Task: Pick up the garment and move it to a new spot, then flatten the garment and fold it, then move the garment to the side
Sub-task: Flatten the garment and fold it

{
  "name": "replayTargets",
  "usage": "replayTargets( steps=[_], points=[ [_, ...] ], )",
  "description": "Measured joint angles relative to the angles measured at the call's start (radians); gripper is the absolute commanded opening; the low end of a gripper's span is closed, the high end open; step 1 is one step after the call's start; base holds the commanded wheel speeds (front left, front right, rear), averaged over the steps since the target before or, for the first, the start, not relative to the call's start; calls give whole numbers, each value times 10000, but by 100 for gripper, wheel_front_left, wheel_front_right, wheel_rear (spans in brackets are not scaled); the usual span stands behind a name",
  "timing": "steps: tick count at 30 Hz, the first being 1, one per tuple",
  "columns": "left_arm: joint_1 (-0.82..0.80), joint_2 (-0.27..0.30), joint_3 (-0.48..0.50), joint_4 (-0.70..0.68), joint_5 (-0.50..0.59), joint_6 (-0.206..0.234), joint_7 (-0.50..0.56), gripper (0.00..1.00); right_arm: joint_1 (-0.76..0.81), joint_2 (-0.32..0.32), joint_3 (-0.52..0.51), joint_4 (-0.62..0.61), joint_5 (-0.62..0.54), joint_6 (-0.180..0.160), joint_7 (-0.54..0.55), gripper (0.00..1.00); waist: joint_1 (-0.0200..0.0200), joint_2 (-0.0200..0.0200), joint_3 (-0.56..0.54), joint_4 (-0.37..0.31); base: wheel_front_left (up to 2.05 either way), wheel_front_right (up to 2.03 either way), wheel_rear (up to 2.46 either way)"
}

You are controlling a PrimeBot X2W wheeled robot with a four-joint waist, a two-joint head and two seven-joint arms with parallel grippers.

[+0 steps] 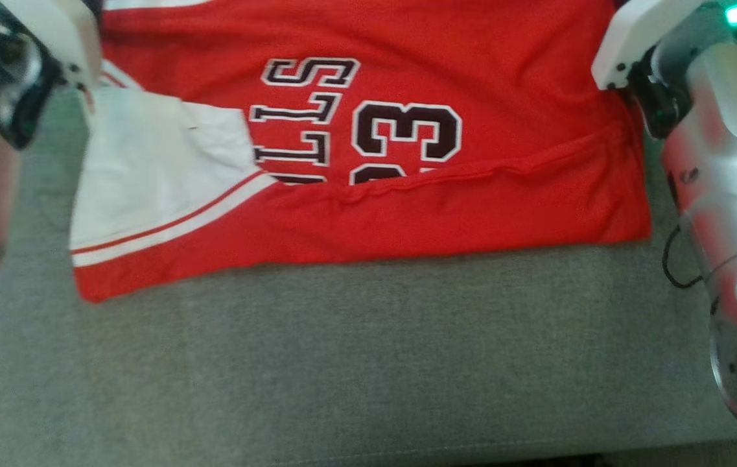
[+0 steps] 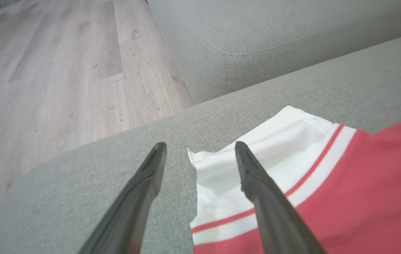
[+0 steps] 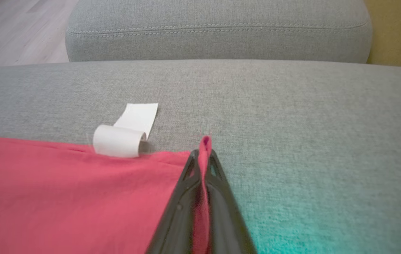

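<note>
I'm seeing the garment (image 1: 407, 214) lying spread on the grey sofa cushion (image 1: 368, 357). My right gripper (image 3: 204, 152) is pinching its red edge, while my left gripper (image 2: 200, 148) is hanging wide astride the white corner, gripping nothing. Pulling now risks skewing and bunching the cloth.

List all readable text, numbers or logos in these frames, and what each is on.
"LLS": sideways on the jersey; the letters before it are hidden under a fold.
"3": large number beside it on the jersey; the digit before it is half under the fold, unreadable.
The white tag at the jersey's edge: no text legible.
</note>
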Motion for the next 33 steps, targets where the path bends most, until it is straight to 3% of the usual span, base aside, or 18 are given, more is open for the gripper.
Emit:
replayTargets(
  steps=[8, 22, 23, 25, 29, 33],
  points=[
    [-1064, 207, -591, 1348, -832, 0, 499, 100, -500, 151, 849, -207, 725, 0, -282, 0, 0, 0, 641, -561, 0, 0, 0],
    [-1485, 332, -1795, 1944, -1588, 0, 658, 100, -687, -27, 1557, -44, 1480, 0, -456, 0, -2, 0, 742, -511, 0, 0, 0],
    [-1488, 330, -1858, 1944, -1684, 0, 667, 83, -693, -46, 1588, -36, 1513, 0, -456, 0, -2, 0, 744, -500, 0, 0, 0],
    [-1501, 337, -2038, 1933, -1852, 0, 669, 2, -697, -77, 1661, -23, 1580, 0, -460, 0, -3, 0, 754, -480, 0, 0, 0],
    [-1559, 334, -2389, 1848, -2197, 0, 631, 0, -786, -136, 1841, 69, 1739, 0, -489, 0, -2, 0, 768, -444, 0, 0, 0],
    [-1566, 339, -2554, 1875, -2213, 0, -136, 0, -864, -178, 1942, 205, 1864, 0, -493, 0, -1, 0, 714, -402, 0, 0, 0]
  ],
)
